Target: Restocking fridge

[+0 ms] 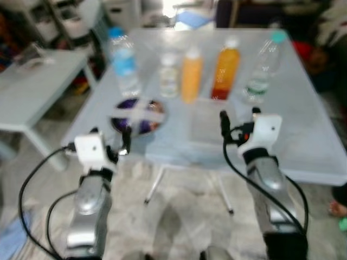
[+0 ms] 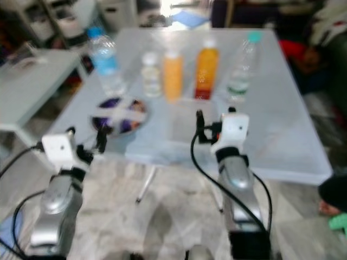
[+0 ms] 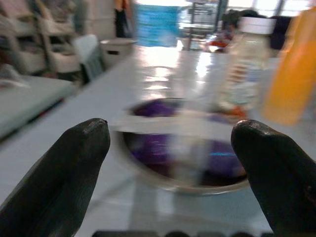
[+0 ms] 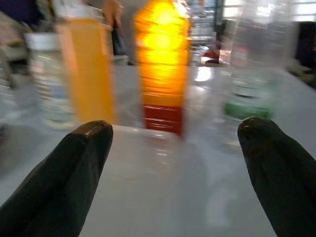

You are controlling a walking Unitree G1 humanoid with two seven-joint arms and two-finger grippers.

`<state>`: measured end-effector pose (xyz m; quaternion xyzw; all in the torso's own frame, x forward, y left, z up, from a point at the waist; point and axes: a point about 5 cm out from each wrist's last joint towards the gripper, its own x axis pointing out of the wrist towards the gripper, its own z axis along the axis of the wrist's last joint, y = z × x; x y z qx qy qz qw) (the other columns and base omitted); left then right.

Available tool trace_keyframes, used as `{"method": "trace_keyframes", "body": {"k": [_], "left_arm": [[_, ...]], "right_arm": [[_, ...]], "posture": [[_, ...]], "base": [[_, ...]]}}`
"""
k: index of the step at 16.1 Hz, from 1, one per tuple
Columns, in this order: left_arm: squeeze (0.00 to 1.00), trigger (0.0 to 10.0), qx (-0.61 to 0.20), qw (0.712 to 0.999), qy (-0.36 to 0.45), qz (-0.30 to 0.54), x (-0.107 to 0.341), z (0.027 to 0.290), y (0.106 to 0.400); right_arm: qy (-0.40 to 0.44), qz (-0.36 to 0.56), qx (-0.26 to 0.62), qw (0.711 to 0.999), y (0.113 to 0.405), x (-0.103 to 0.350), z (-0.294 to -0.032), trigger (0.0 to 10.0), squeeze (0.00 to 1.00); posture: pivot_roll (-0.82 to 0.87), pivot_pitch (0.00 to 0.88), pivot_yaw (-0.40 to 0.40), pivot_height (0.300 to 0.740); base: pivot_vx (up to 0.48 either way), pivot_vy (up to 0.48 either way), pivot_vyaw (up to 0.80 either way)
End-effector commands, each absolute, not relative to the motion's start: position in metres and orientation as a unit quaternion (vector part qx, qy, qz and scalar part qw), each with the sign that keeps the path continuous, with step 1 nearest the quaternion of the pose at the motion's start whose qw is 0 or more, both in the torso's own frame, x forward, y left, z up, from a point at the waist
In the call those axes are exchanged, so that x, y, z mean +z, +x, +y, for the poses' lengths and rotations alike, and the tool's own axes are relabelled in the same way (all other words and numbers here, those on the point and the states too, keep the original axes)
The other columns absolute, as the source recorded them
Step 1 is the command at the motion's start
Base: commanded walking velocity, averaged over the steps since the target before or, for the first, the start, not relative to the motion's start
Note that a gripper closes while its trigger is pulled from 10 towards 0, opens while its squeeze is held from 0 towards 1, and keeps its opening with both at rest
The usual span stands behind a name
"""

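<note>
With both grippers' fingers spread wide and empty, the right gripper (image 1: pixel 238 120) should advance squarely toward the red-labelled orange bottle (image 1: pixel 226 73), clearing its neighbours on the table (image 1: pixel 303 130).

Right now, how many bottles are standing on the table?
5, in a row: the blue-capped water bottle on the robot's far left, then the small clear bottle, the yellow-orange bottle, the orange juice bottle, and the green-capped bottle far right. None seems hidden.
</note>
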<state>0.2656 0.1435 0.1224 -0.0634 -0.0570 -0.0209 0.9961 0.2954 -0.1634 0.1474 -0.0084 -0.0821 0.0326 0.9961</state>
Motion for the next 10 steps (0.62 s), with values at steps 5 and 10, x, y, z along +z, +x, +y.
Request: {"method": "trace_keyframes", "body": {"k": [5,10], "left_arm": [[0.0,10.0,-0.013,0.997,-0.049,-0.05,0.12,0.15,0.26],[0.0,10.0,-0.015,0.998,-0.041,-0.047,0.12,0.152,0.258]], "right_arm": [[0.001,-0.074,0.035,0.997,0.298,0.145,-0.165,10.0,0.0],[0.035,-0.046,0.007,0.998,0.301,0.134,-0.174,10.0,0.0]], "posture": [[-0.1,0.104,0.052,0.74],[-0.08,0.113,0.059,0.74]], "base": [[0.0,0.0,0.0],[0.0,0.0,0.0]]}}
